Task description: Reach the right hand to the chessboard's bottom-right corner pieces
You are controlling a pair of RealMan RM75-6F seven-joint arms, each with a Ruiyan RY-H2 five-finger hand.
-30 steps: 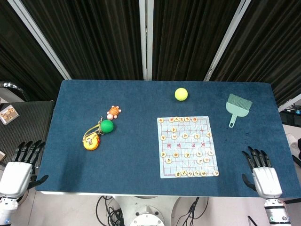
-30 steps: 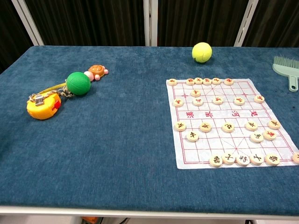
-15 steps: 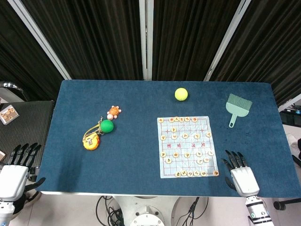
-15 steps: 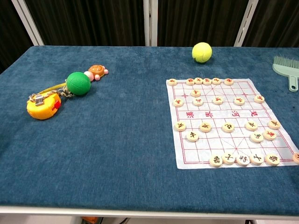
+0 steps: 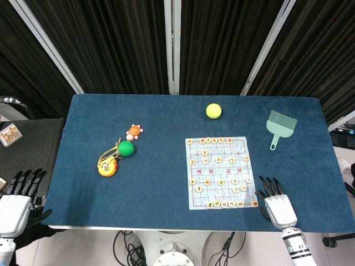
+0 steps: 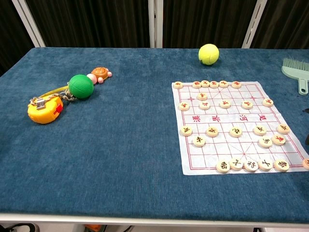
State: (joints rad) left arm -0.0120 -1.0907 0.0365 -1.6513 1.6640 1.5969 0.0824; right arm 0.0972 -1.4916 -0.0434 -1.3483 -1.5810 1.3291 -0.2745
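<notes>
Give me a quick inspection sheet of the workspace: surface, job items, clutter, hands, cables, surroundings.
Surface: blue cloth table.
Job's things: chessboard flat, round pieces on it; corner piece at bottom right.
Clutter: yellow ball, green brush, green ball, turtle toy, orange toy.
Hands: right hand open beside the board's bottom-right corner; left hand open, off the table's left edge.
Cables: bundle under the table front.
Surroundings: black curtain behind.
</notes>
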